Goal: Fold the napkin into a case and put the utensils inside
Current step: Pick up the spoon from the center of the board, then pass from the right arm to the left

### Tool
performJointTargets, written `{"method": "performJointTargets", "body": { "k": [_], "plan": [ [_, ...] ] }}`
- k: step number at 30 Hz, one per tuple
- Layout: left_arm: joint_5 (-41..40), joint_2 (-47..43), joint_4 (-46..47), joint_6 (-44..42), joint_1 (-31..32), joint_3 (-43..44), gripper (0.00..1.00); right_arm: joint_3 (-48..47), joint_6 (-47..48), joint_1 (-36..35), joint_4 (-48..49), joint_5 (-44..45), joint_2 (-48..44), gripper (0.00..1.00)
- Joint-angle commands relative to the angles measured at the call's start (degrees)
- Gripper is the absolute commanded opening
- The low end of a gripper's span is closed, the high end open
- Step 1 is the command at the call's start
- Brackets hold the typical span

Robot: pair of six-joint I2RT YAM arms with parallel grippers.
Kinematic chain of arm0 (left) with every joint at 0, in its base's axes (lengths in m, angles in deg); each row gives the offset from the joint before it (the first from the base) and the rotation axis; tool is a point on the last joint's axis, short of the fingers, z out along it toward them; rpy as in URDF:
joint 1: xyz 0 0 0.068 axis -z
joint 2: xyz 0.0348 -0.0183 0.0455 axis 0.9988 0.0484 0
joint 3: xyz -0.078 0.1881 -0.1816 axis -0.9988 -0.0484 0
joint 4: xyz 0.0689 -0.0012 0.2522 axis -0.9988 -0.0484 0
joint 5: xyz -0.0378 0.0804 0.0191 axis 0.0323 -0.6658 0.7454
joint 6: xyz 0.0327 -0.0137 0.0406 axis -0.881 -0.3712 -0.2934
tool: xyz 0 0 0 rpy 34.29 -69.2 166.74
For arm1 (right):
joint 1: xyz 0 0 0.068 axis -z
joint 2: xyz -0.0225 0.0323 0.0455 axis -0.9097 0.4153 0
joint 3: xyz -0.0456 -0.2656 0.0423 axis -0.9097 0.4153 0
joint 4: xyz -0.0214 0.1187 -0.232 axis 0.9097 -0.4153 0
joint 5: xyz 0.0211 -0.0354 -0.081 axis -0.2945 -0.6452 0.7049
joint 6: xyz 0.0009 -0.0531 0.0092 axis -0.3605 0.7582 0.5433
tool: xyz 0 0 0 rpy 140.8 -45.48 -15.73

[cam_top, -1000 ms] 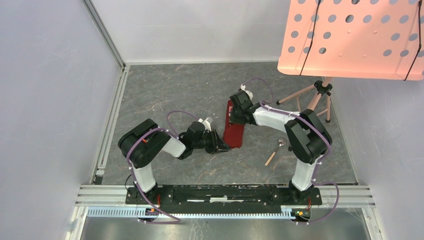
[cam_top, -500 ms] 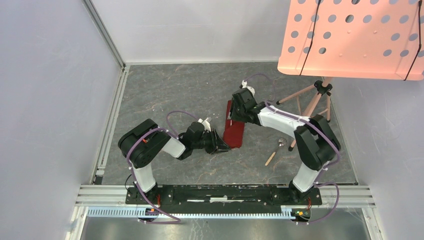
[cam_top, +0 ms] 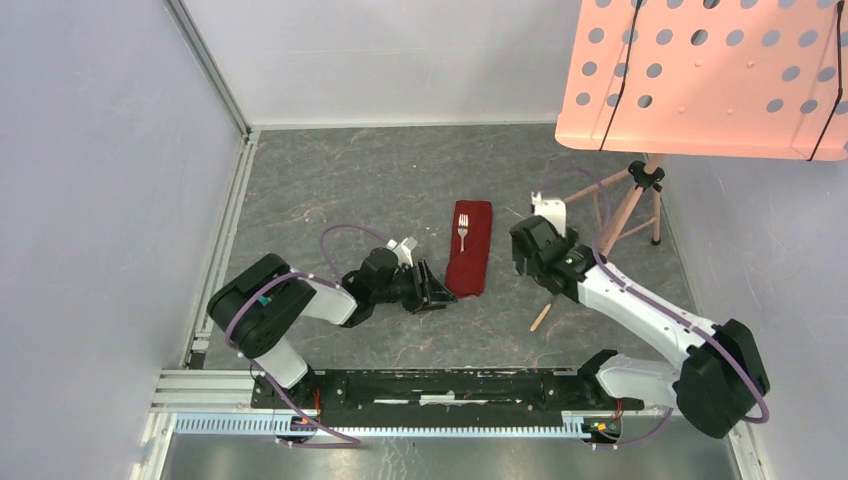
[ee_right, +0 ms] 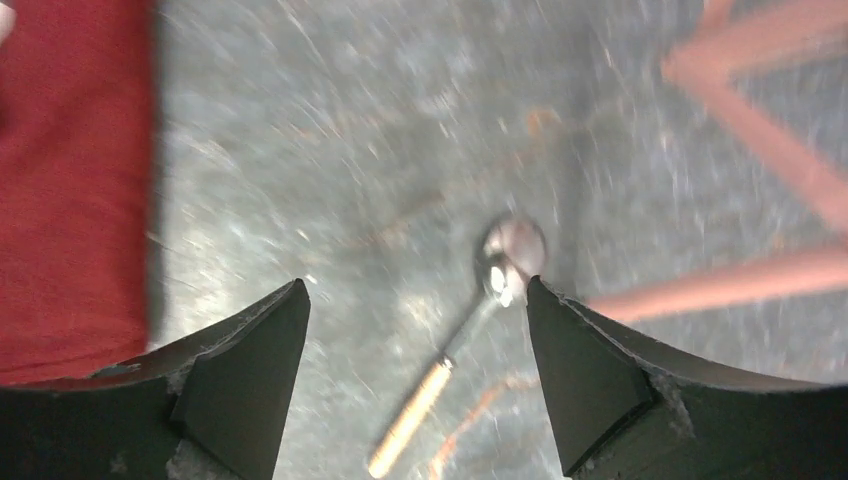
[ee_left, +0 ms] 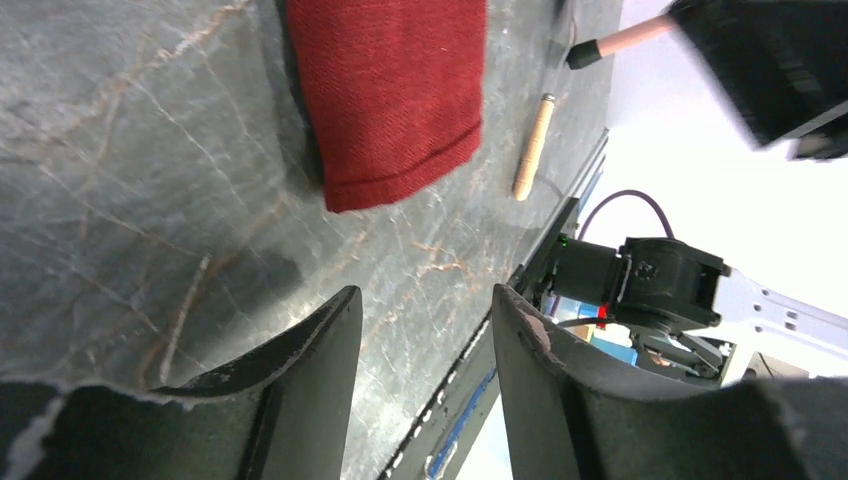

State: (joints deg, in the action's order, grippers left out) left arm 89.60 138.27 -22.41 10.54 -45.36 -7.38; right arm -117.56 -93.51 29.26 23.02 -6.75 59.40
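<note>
I count one dark red napkin (cam_top: 470, 255). Utensils come to two: one fork (cam_top: 463, 232) and one spoon (ee_right: 470, 330). There are two hands, the left hand (ee_left: 425, 300) and the right hand (ee_right: 415, 290). I see one pink perforated stand (cam_top: 700, 75) on one tripod (cam_top: 645, 178). I make out three legs (cam_top: 592, 190), though one is partly hidden, so I'm not sure.

The worktop (cam_top: 350, 180) is a grey, marble-veined slab filling the centre of the top view. White panel walls (cam_top: 100, 200) enclose it at left, rear and right. An aluminium profile (cam_top: 222, 230) runs along its left edge. A slotted aluminium rail (cam_top: 200, 385) crosses the bottom of the frame. At upper right, a pink perforated panel (cam_top: 700, 75) stands on a pink-legged tripod (cam_top: 645, 177). Lighting is even and diffuse.
</note>
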Motion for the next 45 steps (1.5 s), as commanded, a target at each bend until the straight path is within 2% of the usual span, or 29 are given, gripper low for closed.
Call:
{"method": "performJointTargets", "body": {
  "k": [1, 4, 7, 13, 16, 20, 23, 26, 28, 30, 32, 34, 36, 38, 40, 45],
  "plan": [
    [0.9, -7.4, -3.4, -2.1, 0.2, -0.8, 0.59, 6.3, -14.2, 1.7, -9.4, 2.3, -5.3, 0.85],
    [1.0, -13.4, -8.3, -3.3, 0.1, -0.8, 0.62, 11.6, -21.7, 3.4, -7.7, 2.1, -10.3, 0.77],
    [0.7, -20.1, -14.8, -5.0, 0.1, -0.3, 0.65, 16.1, -24.4, 6.4, -3.2, -0.8, -12.7, 0.72],
    [-3.3, -34.4, -32.6, -11.3, 0.1, 3.9, 0.70, 19.7, -24.9, 8.6, 1.9, -3.8, -8.6, 0.63],
    [-5.1, -38.5, -38.7, -14.1, 0.1, 6.2, 0.72, 21.4, -24.5, 8.7, 5.1, -6.4, -6.7, 0.51],
    [-4.3, -39.4, -40.1, -14.5, 0.0, 7.5, 0.73, 23.8, -22.9, 8.6, 10.0, -9.8, -5.4, 0.36],
    [-2.5, -38.2, -39.1, -13.8, -0.2, 8.2, 0.74, 23.8, -19.0, 8.6, 12.5, -11.0, -5.4, 0.19],
    [0.3, -37.5, -36.4, -13.2, -0.5, 8.4, 0.74, 22.6, -9.5, 8.6, 16.3, -13.9, -7.4, 0.02],
    [1.7, -37.4, -33.8, -13.6, -0.7, 8.2, 0.75, 21.4, -1.9, 8.7, 18.7, -17.9, -9.3, 0.00],
    [3.5, -37.2, -31.3, -14.1, -1.1, 8.0, 0.75, 20.2, 6.1, 8.7, 22.4, -26.0, -11.6, 0.00],
    [6.0, -37.2, -27.0, -13.8, -1.9, 7.4, 0.76, 20.0, 11.5, 8.8, 28.0, -37.8, -14.2, 0.00],
    [9.6, -37.0, -20.1, -12.2, -2.8, 6.3, 0.76, 18.7, 12.7, 9.5, 33.6, -56.5, -14.0, 0.00],
    [13.9, -36.8, -11.3, -9.6, -3.6, 5.1, 0.76, 17.6, 8.5, 9.5, 40.6, -72.5, -12.4, 0.00],
    [17.0, -36.7, -3.1, -8.2, -3.8, 4.4, 0.75, 19.3, -2.3, 9.1, 55.0, -81.0, -12.1, 0.00],
    [18.6, -36.9, 2.0, -7.8, -3.8, 4.2, 0.75, 21.2, -13.1, 7.7, 69.1, -85.1, -12.2, 0.00],
    [16.9, -38.0, 7.9, -6.1, -3.8, 4.0, 0.74, 20.2, -29.4, 1.7, 90.6, -87.0, -8.7, 0.00]
  ]
}}
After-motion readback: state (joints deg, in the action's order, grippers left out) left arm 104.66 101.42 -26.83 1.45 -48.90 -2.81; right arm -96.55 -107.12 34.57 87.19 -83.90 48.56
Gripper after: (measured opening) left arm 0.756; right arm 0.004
